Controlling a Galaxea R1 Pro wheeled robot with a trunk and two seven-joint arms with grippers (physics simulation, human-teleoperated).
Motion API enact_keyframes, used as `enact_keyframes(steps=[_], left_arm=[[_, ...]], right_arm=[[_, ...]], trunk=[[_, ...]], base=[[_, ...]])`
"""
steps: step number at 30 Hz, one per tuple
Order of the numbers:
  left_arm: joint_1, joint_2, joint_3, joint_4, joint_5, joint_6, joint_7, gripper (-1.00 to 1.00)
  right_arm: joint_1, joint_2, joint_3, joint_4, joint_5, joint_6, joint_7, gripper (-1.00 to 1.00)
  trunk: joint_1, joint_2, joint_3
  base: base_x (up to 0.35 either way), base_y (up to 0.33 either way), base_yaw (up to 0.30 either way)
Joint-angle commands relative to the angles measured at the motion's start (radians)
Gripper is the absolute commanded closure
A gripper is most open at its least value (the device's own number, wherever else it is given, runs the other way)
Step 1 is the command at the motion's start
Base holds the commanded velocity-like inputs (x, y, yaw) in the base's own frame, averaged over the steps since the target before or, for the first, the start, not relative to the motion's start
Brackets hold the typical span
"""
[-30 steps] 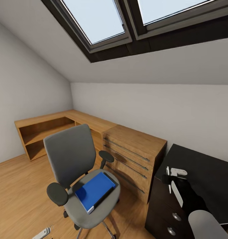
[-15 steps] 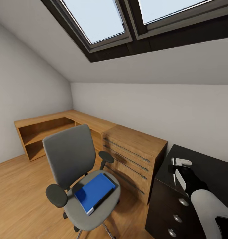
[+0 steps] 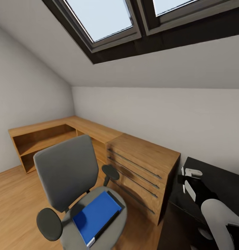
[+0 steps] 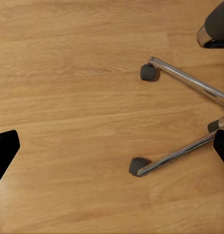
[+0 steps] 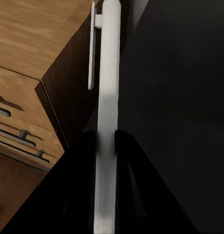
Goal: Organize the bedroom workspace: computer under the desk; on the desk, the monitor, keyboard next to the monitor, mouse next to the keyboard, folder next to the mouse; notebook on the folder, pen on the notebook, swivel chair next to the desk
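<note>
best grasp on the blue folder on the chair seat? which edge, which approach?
Judging by its pose, take the flat bright-blue folder by the near corner with the white page edges, which seems to lie inside the front rim of the grey upholstered swivel chair. Come from the open front; the backrest and black armrests block the other sides. It lies flat, so pinch across its thickness with jaws above and below.

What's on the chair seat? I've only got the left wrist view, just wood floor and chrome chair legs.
Observer: In the head view, the blue folder lies flat on the swivel chair seat.
Operator: And the right gripper?
Observer: The right gripper is shut on a slim white stick, apparently the pen.
Operator: Over what?
Observer: Over the edge of the black desk, beside the light-wood drawer cabinet.
</note>
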Motion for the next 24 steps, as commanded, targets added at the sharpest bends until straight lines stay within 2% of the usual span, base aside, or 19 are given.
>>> enact_keyframes(steps=[1, 11, 17, 22, 24], left_arm=[[-0.001, 0.001, -0.003, 0.001, 0.01, -0.003, 0.002, -1.0], [-0.001, 0.005, -0.001, -0.001, 0.014, 0.002, 0.006, -1.0], [-0.001, 0.004, -0.001, -0.001, 0.015, 0.002, 0.007, -1.0], [-0.001, 0.005, -0.001, -0.001, 0.014, 0.002, 0.008, -1.0], [0.0, 0.006, -0.001, -0.001, 0.014, 0.002, 0.008, -1.0]], right_arm=[[0.0, 0.001, -0.002, -0.001, -0.004, 0.004, 0.0, 1.0], [0.0, -0.003, 0.0, 0.006, 0.0, 0.004, -0.009, 1.0], [0.0, -0.012, 0.0, 0.011, -0.001, 0.004, -0.117, 1.0], [0.0, -0.016, -0.001, 0.013, -0.001, 0.004, -0.14, 1.0], [0.0, -0.025, -0.001, 0.044, -0.003, 0.004, -0.142, 1.0]], trunk=[[0.0, -0.001, -0.001], [0.0, -0.001, -0.001], [0.0, -0.001, -0.001], [0.0, -0.001, -0.001], [0.0, -0.001, -0.001]], base=[[0.172, 0.0, 0.0], [0.032, 0.0, 0.0], [0.0, 0.0, 0.0], [0.0, 0.0, 0.0], [0.0, 0.0, 0.0]])
